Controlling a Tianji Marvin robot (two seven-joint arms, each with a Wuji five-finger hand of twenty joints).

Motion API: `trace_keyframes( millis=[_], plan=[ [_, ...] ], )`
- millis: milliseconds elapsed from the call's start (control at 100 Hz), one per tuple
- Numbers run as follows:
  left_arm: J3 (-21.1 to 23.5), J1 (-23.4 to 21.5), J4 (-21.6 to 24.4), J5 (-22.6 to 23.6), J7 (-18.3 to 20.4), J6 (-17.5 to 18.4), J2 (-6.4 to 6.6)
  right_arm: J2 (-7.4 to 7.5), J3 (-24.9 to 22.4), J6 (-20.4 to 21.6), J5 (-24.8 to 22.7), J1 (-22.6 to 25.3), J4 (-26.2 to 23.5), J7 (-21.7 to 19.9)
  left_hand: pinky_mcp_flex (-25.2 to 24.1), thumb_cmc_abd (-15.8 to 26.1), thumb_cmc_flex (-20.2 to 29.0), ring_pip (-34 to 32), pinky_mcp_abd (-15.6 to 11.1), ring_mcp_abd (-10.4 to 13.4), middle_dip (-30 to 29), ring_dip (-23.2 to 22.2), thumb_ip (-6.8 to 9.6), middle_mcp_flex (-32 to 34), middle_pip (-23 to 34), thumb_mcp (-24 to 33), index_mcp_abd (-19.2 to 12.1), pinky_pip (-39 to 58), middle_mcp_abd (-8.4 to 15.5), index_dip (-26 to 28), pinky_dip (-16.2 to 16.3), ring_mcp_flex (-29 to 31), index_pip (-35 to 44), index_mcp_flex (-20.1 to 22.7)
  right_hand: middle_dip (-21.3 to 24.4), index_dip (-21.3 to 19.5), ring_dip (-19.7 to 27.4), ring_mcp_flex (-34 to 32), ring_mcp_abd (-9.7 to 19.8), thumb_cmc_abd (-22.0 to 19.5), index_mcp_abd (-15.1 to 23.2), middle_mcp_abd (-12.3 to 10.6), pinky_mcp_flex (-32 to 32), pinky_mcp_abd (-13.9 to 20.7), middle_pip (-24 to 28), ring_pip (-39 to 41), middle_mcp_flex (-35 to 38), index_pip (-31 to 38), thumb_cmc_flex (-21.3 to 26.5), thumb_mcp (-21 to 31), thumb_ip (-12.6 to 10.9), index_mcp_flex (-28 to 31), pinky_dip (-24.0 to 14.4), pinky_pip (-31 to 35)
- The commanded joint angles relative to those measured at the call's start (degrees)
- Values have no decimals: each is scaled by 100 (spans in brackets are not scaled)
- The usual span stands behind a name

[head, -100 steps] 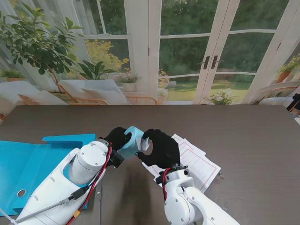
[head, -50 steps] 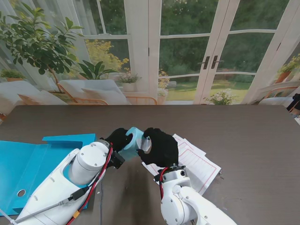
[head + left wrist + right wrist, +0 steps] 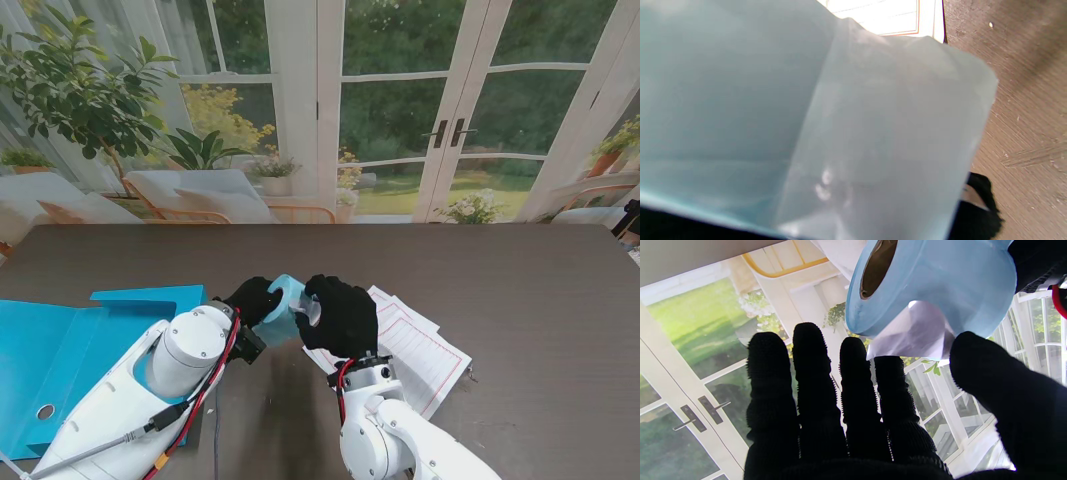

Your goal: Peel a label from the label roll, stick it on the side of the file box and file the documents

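Note:
My left hand [image 3: 254, 298] is shut on the pale blue label roll [image 3: 285, 302], held a little above the table near its middle. The roll [image 3: 773, 100] fills the left wrist view. In the right wrist view a white label [image 3: 912, 331] hangs loose from the roll [image 3: 933, 276]. My right hand [image 3: 340, 315] is up against the roll. Its thumb [image 3: 977, 360] touches the label's edge, the index finger [image 3: 897, 390] sits behind the label, and background shows between them. The documents [image 3: 425, 345] lie right of my right hand. The blue file box [image 3: 60, 345] lies open and flat at the left.
The dark wooden table [image 3: 530, 290] stretches to the right and far side. My left forearm [image 3: 150, 390] lies over the file box's near part. Glass doors and a plant stand behind the table's far edge.
My right hand has shifted left, closer onto the roll, so less of the white label shows between the hands. The left hand and the roll have barely moved.

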State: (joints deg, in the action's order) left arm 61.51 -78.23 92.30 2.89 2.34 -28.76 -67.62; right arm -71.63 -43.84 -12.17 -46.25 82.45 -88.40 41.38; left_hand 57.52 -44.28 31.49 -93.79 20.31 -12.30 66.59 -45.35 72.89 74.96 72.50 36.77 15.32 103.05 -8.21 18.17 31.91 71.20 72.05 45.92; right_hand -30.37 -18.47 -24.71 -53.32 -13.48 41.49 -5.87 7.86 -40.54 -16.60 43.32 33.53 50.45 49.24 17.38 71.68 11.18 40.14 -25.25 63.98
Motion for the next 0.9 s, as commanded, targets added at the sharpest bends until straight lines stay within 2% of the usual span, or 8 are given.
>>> trace_keyframes(
  millis=[0,160,300,420,560,700,890],
  plan=[
    [16,37,178,-55,150,11,-41,-34,46,26,-27,25,42,-63,379,871,1040,-651,25,934,26,42,469,250,407,1514,995,1378,1138,525,-45,169,1302,584,62,389,-58,-175,31,-63,458,26,1737,-48,1,65,169,286,213,216,111,354,203,254],
    [22,26,203,-71,146,-28,-45,-36,50,73,-18,27,55,-50,375,894,1028,-636,46,910,39,44,462,249,391,1519,999,1363,1134,530,-59,167,1297,573,71,544,-83,-412,85,335,518,-29,1590,-63,-29,116,377,412,278,176,296,642,244,308],
    [36,15,231,-84,130,-64,-50,-35,57,110,-28,27,79,-21,374,920,1019,-628,68,897,60,40,460,252,373,1527,1005,1352,1130,529,-75,168,1288,573,57,554,-143,-641,169,872,551,-52,1453,-71,-42,202,568,604,345,268,369,785,268,389],
    [51,13,243,-88,132,-71,-49,-39,64,129,-32,26,88,10,371,927,1012,-618,86,884,74,39,433,252,357,1507,959,1344,1125,538,-89,167,1299,563,5,850,-238,-879,235,1310,657,-105,1318,-68,-28,329,798,999,627,356,795,834,307,497],
    [65,5,255,-95,114,-90,-54,-40,70,153,-56,16,97,50,369,906,1018,-603,104,865,85,40,443,253,342,1520,967,1333,1122,538,-102,167,1291,549,-43,1132,-321,-1130,299,1586,786,-149,1176,-72,-35,453,1054,1355,844,408,1022,908,333,574],
    [76,-10,274,-103,105,-122,-57,-39,68,164,-55,14,97,49,368,935,1006,-590,124,850,101,37,431,254,325,1521,959,1329,1119,542,-114,167,1286,541,-70,1350,-402,-1398,367,1743,919,-185,998,-74,-89,588,1337,1641,1055,411,1135,1021,332,662],
    [96,-27,303,-102,115,-158,-51,-34,47,151,-47,25,92,26,366,918,1010,-576,136,832,108,37,437,254,314,1525,964,1321,1113,541,-122,167,1281,538,-171,1441,-504,-1751,456,2038,1064,-222,722,-86,-123,782,1678,1850,1343,472,1152,1218,302,787]
  ],
)
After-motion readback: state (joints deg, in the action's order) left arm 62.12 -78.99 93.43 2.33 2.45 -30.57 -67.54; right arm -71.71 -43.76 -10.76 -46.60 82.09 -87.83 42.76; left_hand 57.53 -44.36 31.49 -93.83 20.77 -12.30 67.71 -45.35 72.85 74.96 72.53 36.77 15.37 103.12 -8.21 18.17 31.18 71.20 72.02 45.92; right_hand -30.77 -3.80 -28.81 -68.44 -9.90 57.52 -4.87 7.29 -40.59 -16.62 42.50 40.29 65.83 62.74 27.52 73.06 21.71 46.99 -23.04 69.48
